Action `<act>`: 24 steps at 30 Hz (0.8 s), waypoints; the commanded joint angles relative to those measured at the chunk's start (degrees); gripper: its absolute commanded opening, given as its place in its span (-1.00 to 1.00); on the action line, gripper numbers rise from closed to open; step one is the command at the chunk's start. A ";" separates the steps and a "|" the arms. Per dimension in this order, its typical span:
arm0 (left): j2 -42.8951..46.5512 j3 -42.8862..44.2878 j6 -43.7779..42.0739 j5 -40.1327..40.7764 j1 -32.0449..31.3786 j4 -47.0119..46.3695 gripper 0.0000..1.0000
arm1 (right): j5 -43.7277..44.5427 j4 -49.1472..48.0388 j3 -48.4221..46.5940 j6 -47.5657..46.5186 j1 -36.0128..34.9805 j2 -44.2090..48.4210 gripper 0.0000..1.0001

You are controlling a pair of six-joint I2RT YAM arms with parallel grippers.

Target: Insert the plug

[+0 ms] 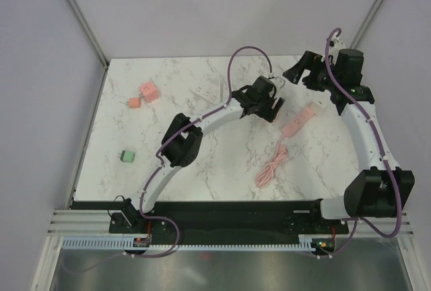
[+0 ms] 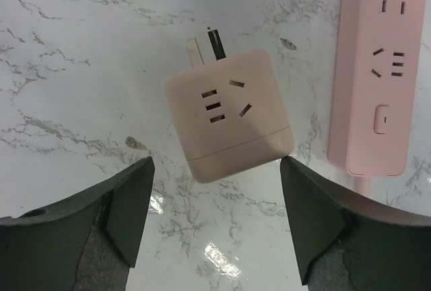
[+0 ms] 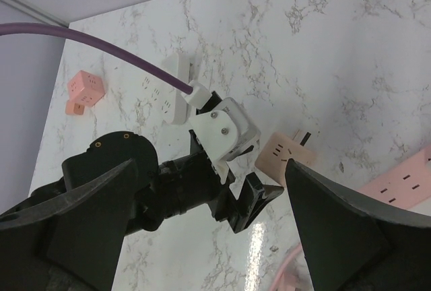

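— Left gripper [image 2: 215,220]?
— Released: fingers spread either side of the pink plug [image 2: 227,116], seemingly not touching it.
— And the plug?
— Flat on the marble table [image 2: 81,69], socket face up, just left of the pink power strip [image 2: 377,69].

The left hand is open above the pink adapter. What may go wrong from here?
1. The pink adapter lies turned between the fingers of the open left hand, so closing may catch its corners and twist it.
2. Its prongs point along the table, not into the pink power strip, so it must be turned before insertion.
3. Nothing holds the strip; the right hand is open and apart from it, so pushing may slide it.
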State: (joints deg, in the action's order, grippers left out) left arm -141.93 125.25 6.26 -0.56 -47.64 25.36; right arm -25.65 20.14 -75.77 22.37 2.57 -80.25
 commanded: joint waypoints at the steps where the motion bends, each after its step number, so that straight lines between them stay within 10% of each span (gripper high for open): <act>1: -2.21 3.76 -1.87 -0.76 0.35 0.12 0.64 | -0.63 -2.30 0.09 0.83 -0.02 1.50 0.96; 24: -5.55 8.26 6.22 -0.41 0.79 -2.33 0.73 | -2.65 -3.97 1.06 1.89 -0.02 1.15 0.96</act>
State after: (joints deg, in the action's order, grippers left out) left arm -146.91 131.31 10.26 -1.52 -46.96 25.32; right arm -27.22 18.39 -75.13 23.81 2.57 -80.25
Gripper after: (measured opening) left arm 0.872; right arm 0.982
